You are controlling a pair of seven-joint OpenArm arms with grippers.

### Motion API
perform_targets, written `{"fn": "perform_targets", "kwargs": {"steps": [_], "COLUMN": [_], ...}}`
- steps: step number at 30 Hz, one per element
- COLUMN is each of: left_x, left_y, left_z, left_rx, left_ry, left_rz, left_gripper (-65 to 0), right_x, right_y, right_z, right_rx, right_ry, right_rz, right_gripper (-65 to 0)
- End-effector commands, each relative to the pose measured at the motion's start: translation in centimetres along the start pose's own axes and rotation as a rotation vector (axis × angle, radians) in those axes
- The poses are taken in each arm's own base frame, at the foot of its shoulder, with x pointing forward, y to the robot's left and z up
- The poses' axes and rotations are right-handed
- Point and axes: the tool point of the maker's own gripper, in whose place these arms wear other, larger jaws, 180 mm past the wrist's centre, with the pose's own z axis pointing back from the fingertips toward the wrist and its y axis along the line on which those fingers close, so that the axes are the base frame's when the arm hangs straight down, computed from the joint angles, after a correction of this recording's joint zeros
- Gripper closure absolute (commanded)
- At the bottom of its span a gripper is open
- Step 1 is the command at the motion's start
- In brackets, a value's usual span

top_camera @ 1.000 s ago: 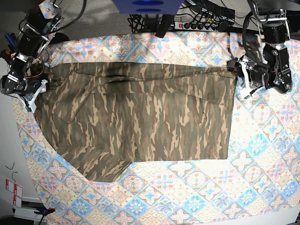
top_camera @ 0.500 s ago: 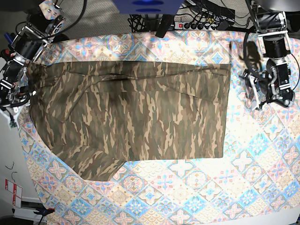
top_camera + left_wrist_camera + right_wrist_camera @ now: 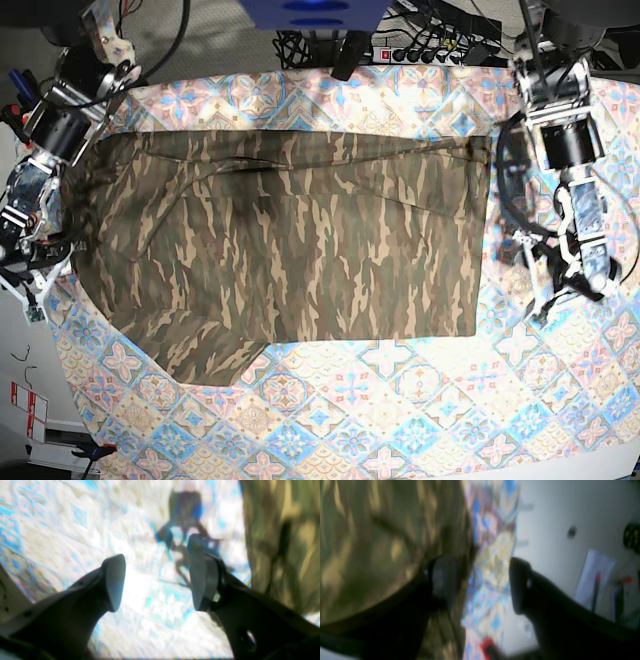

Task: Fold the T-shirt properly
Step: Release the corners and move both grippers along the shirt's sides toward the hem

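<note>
The left gripper [image 3: 157,582] is spread over bare tablecloth [image 3: 75,517], holding nothing, with the T-shirt [image 3: 290,240] off to its side. The right gripper [image 3: 480,585] is also spread; one finger [image 3: 442,580] overlaps the shirt's edge, contact unclear.

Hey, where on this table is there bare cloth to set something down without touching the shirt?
Bare tablecloth runs along the near edge below the T-shirt's hem. A narrower strip lies between the shirt's top edge and the cables at the back. The side strip beside the left gripper is bare, and a narrow bare strip lies between the shirt and the edge by the right gripper.
</note>
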Motion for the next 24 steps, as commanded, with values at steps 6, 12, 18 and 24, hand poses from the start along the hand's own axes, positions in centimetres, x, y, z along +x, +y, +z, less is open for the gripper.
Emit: {"fn": "perform_targets", "kwargs": {"steps": [6, 12, 18, 24], "left_x": [6.3, 7.9, 8.9, 8.6], "left_y": [-1.6, -3.1, 0.2, 1.1], "left_z": [-1.8, -3.1, -1.6, -1.4], "left_rx": [-0.034, -0.141, -0.133, -0.139], "left_ry": [-0.129, -0.208, -0.297, -0.32], "left_rz": [0.002, 0.069, 0.223, 0.29], "left_gripper": [-39.9, -39.6, -39.9, -39.6], "right_x": [2.2, 2.3, 2.7, 2.9], "right_y": [0.4, 2.2, 3.6, 4.3], "right_z": [-1.9, -3.4, -4.1, -4.3], "right_rx": [0.075, 0.139, 0.171, 0.181], "right_ry": [-0.043, -0.055, -0.071, -0.069], "right_rz": [-0.058, -0.062, -0.033, -0.004], "right_gripper": [-32.6, -32.6, -32.6, -32.7]}}
